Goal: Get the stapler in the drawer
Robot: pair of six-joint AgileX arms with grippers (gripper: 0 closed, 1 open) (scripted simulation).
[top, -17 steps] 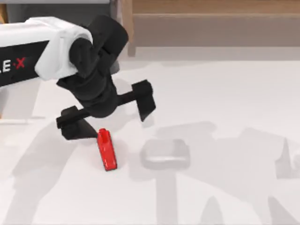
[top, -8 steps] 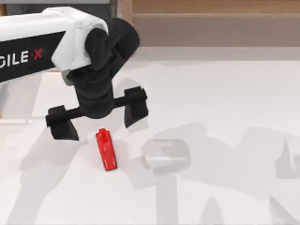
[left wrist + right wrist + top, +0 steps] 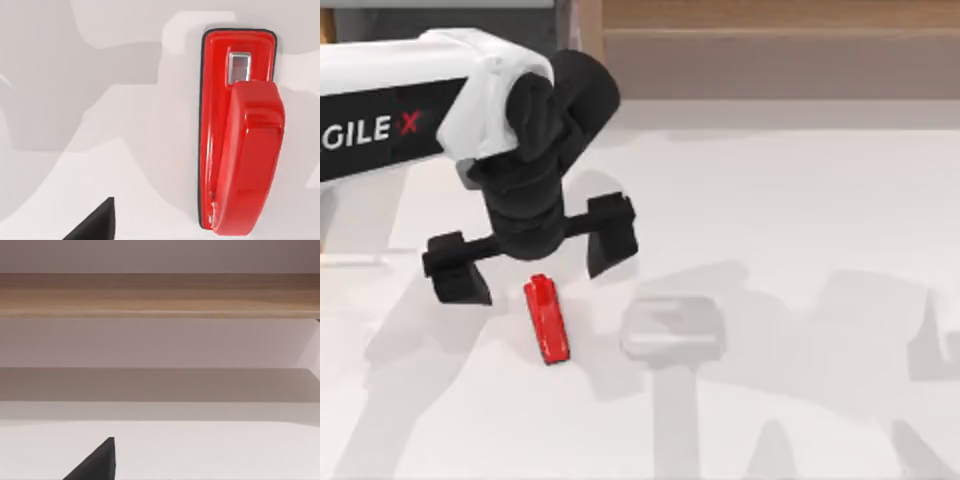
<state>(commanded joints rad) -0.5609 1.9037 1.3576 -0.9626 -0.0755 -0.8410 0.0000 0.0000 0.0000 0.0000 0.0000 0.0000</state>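
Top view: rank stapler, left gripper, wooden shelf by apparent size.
1. wooden shelf, largest, cut off by the frame
2. left gripper, open, nearer the camera so it looks bigger
3. stapler, smallest

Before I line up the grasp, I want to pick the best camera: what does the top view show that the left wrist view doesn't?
Top view alone: the left claw open, hovering just beyond the stapler's far end without touching it, plus the wooden shelf unit at the table's far edge. Left wrist view alone: the stapler's metal slot near one end and the dark rim under its base. Both: the red stapler lying flat on the white table.
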